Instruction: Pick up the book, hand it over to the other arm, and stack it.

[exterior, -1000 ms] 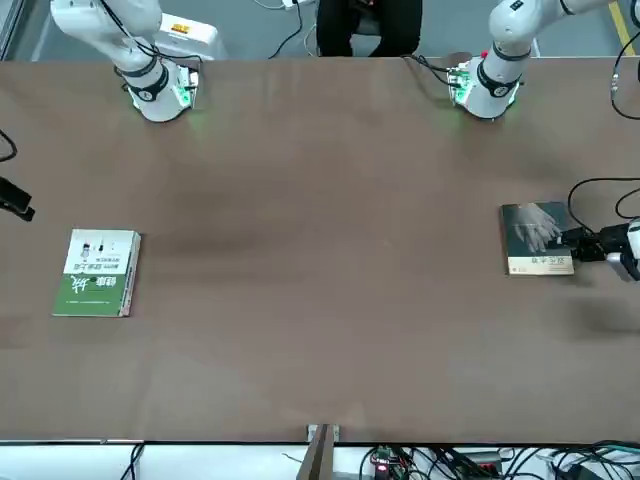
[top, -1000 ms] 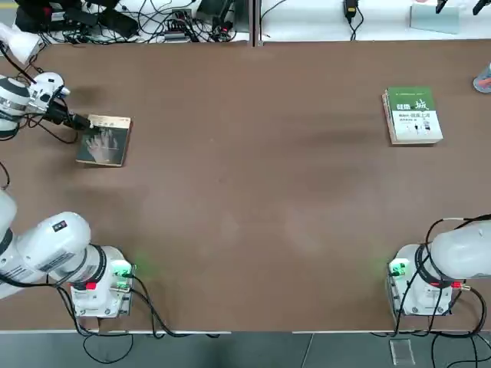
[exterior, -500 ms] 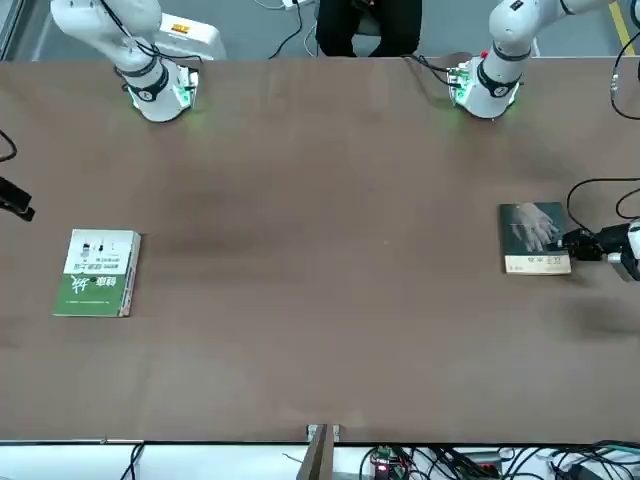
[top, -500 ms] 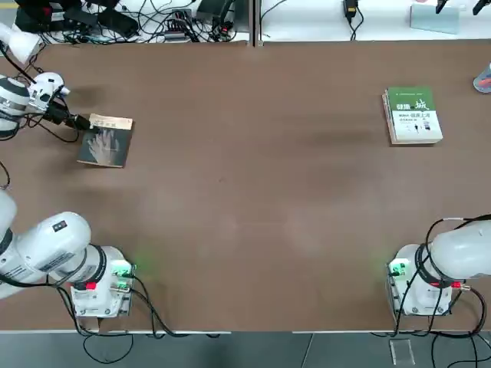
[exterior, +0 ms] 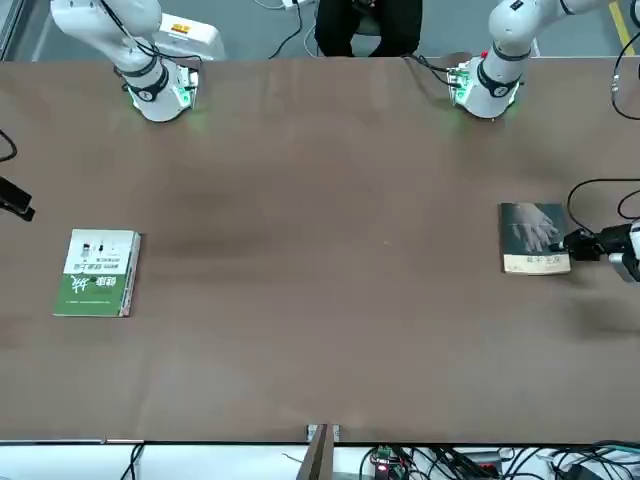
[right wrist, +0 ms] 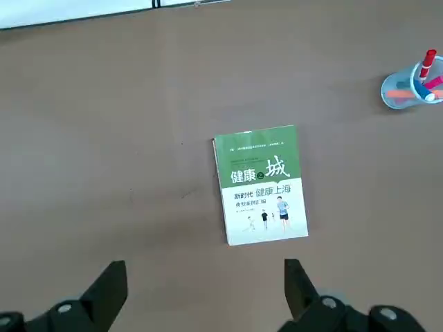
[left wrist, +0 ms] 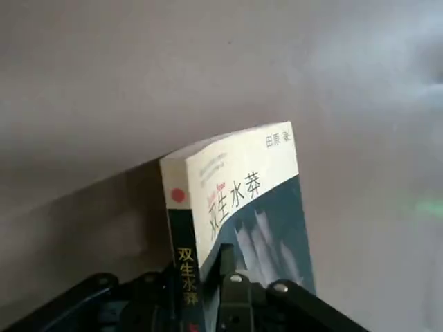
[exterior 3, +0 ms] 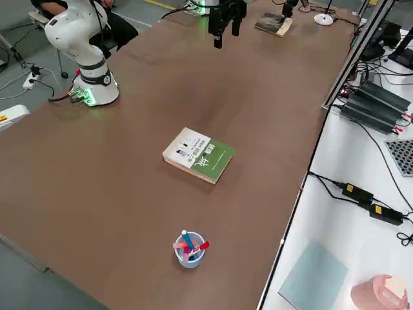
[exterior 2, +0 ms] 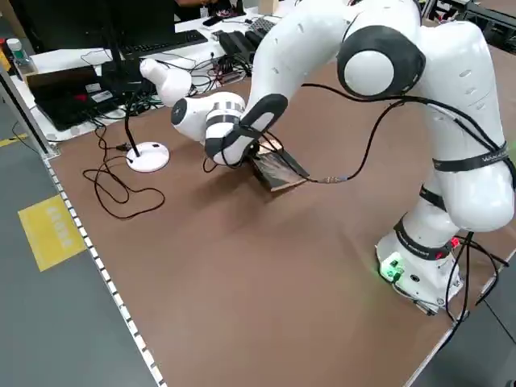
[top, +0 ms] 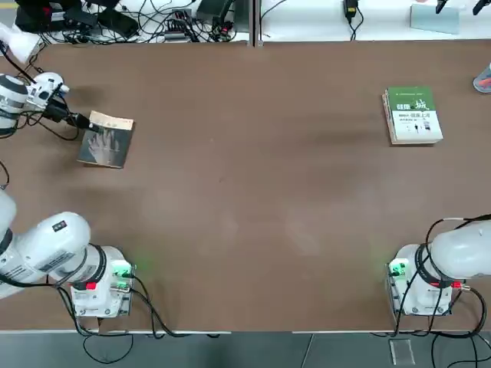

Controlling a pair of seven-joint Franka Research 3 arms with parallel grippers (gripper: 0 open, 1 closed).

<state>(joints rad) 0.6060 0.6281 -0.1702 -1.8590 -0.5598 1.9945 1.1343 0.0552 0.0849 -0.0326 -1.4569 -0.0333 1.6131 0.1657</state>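
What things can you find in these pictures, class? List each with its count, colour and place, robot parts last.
Hand-cover book: one, dark with pale strip, robot's left, in left jaws
Thick book: one, green and white, table's right side
Pen cup: one, light blue, beyond thick book
Cables: many, black, far edge
Left gripper: one, black, at hand-cover book
Right gripper: one, black, near thick book, open

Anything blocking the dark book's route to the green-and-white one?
Nothing visible. The left gripper grips the dark book at the table's far left; only tabletop shows between it and the green-and-white book. The pen cup sits beyond that.
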